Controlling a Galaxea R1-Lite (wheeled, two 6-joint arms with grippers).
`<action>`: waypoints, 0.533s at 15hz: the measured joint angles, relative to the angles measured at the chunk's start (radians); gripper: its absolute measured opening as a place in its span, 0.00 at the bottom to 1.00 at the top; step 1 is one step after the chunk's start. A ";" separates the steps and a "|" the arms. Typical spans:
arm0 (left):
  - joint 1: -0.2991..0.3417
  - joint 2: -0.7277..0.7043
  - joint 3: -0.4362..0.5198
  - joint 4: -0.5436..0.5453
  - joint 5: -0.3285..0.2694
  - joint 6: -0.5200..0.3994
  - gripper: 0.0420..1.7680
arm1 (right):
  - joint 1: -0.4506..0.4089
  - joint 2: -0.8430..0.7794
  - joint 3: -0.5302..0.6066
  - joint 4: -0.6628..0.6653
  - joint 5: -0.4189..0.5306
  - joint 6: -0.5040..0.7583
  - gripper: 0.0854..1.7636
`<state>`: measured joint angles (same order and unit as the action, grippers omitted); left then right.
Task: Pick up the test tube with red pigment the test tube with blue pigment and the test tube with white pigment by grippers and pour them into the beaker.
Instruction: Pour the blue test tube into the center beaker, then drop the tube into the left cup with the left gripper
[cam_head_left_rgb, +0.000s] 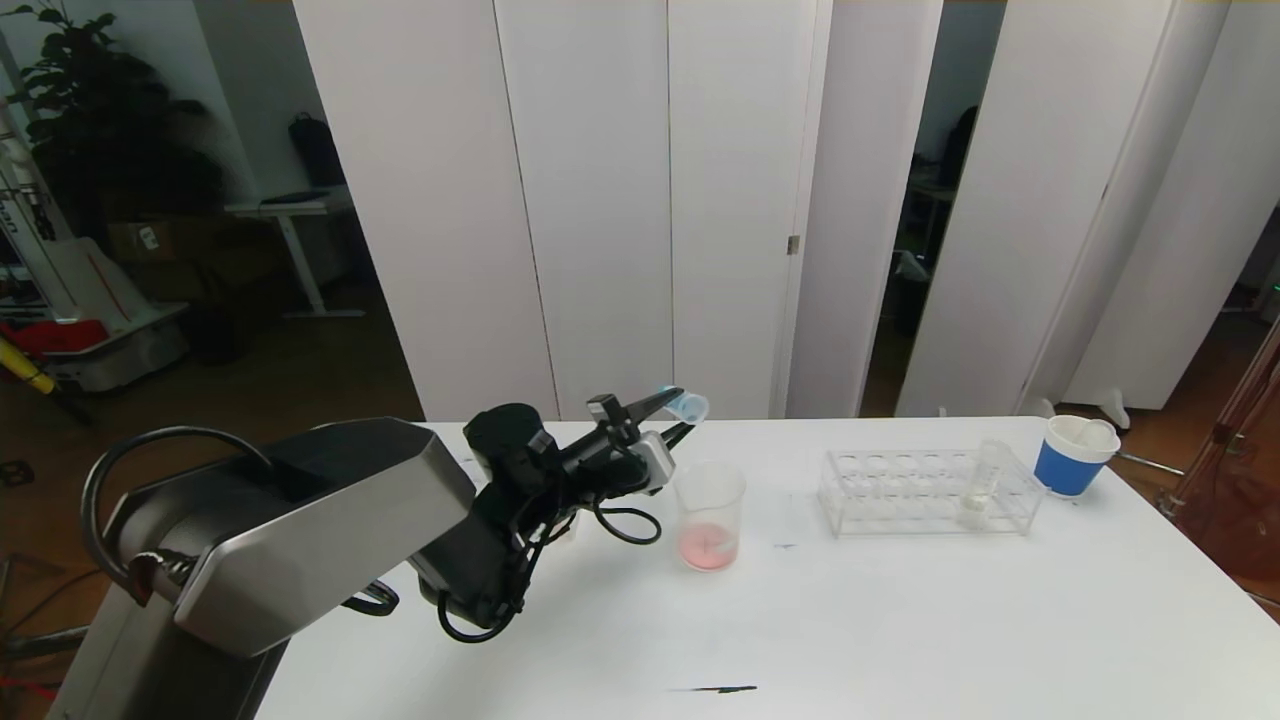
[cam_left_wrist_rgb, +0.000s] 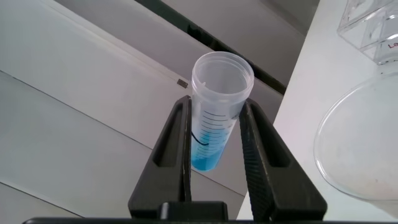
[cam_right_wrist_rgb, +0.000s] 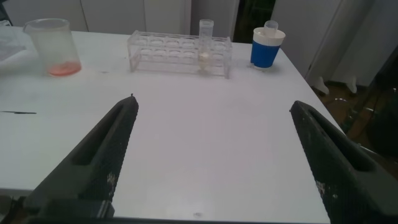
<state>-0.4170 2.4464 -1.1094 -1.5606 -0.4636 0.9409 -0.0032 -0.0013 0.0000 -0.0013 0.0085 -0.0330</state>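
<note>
Over the left half of the counter (cam_head_left_rgb: 900, 620), just above and a bit to the left of the beaker (cam_head_left_rgb: 711, 517), we've got the left gripper (cam_head_left_rgb: 678, 415) clamped on the test tube with blue pigment (cam_head_left_rgb: 686, 403). From the wrist view the two fingers (cam_left_wrist_rgb: 177, 152) pinch the tube's (cam_left_wrist_rgb: 214, 109) middle, right across the printed scale marks, with the open mouth sticking out past the tips and the blue stuff sitting at the closed end back between the fingers. We'd guess the thing weighs next to nothing and is smooth, thin plastic, so it's more likely to slip or twist than to break; holding it mid-body like this looks sensible, since squeezing nearer the rim might flex it. The beaker is plastic with a bit of pinkish-red already in the bottom, so bumping it with the tube or fingers is what we'd watch for. Pose-wise, the left arm reaches forward and to the right from the shoulder, wrist rolled so the tube lies roughly sideways, mouth pointing right, a little beyond the beaker's rim. Farther right, the test tube with white pigment (cam_head_left_rgb: 985, 483) stands upright in the clear rack (cam_head_left_rgb: 925, 490), with a blue cup (cam_head_left_rgb: 1070, 455) beyond it. Our right gripper (cam_right_wrist_rgb: 211, 155) is parked low over the near right of the counter, fingers spread wide, holding nothing.
</note>
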 joint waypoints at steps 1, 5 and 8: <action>-0.003 0.001 -0.001 0.000 0.002 0.020 0.31 | 0.000 0.000 0.000 0.000 0.000 0.000 0.99; -0.006 0.001 -0.031 0.000 0.010 0.069 0.31 | 0.000 0.000 0.000 0.000 0.000 0.000 0.99; 0.004 0.003 -0.054 0.000 0.013 0.105 0.31 | 0.000 0.000 0.000 0.000 0.000 0.000 0.99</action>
<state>-0.4132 2.4491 -1.1632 -1.5611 -0.4502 1.0457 -0.0032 -0.0013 0.0000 -0.0013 0.0085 -0.0330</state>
